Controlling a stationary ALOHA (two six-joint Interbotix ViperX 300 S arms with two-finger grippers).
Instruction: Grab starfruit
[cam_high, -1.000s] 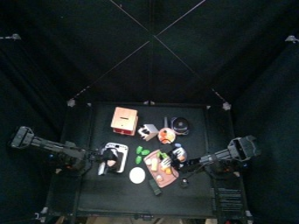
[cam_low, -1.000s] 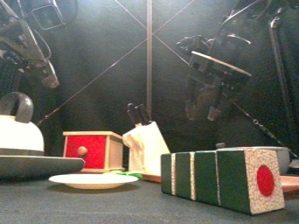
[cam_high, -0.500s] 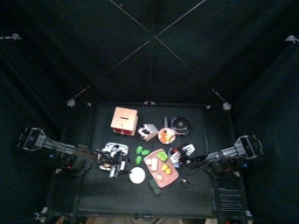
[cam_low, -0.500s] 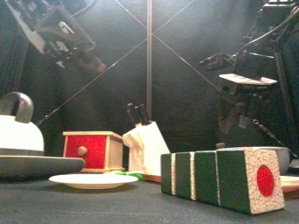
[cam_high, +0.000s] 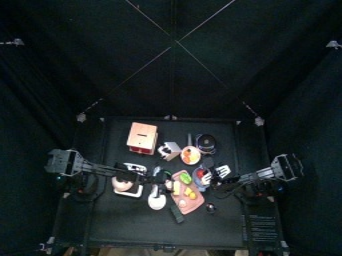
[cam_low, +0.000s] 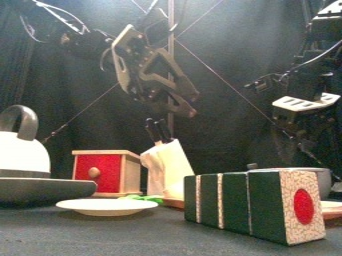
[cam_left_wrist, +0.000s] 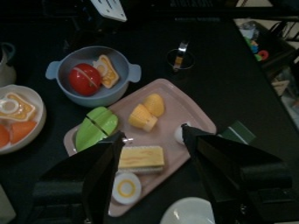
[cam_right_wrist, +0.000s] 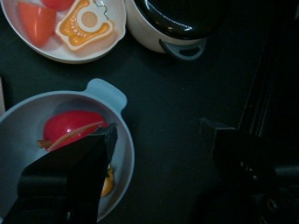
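While my left gripper (cam_left_wrist: 149, 162) hangs with its jaws spread wide above the pink cutting board (cam_left_wrist: 176, 105), I see the light green starfruit lying on that board, just left of a yellow piece. My right gripper (cam_right_wrist: 163, 162) hovers, jaws apart, over the blue bowl (cam_right_wrist: 107, 92).

The starfruit (cam_left_wrist: 100, 124) shows best in the left wrist view, just left of the frame's middle. It is a light green, elongated fruit with lengthwise ridges, whole and lying on its side, its long axis running slantwise. It rests at the edge of a pink cutting board (cam_left_wrist: 187, 105), with a yellow piece (cam_left_wrist: 146, 112) just beside it. Nothing grips it.
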